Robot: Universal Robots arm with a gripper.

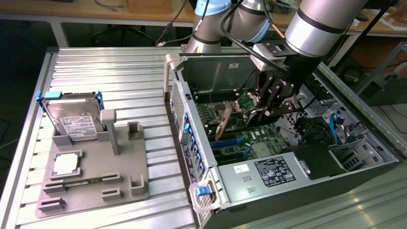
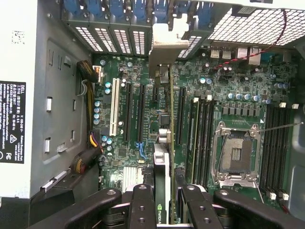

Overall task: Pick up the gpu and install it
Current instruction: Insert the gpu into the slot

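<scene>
The gpu (image 1: 234,113) is a green card with a silver end bracket, held on edge inside the open computer case (image 1: 210,67), over the green motherboard (image 1: 254,136). My gripper (image 1: 272,101) is shut on it from above. In the wrist view the gpu (image 2: 163,164) appears edge-on between my black fingers (image 2: 142,206), with its silver bracket (image 2: 167,45) at the case's rear wall. The card lines up along the black expansion slots (image 2: 181,117). I cannot tell whether it touches a slot.
A grey fixture (image 1: 124,164) on the ridged metal table holds a hard drive (image 1: 73,119) with blue tabs, a processor (image 1: 66,164) and a memory stick (image 1: 83,182). Inside the case are the power supply (image 1: 270,171), an empty CPU socket (image 2: 237,152) and cable bundles (image 2: 88,143).
</scene>
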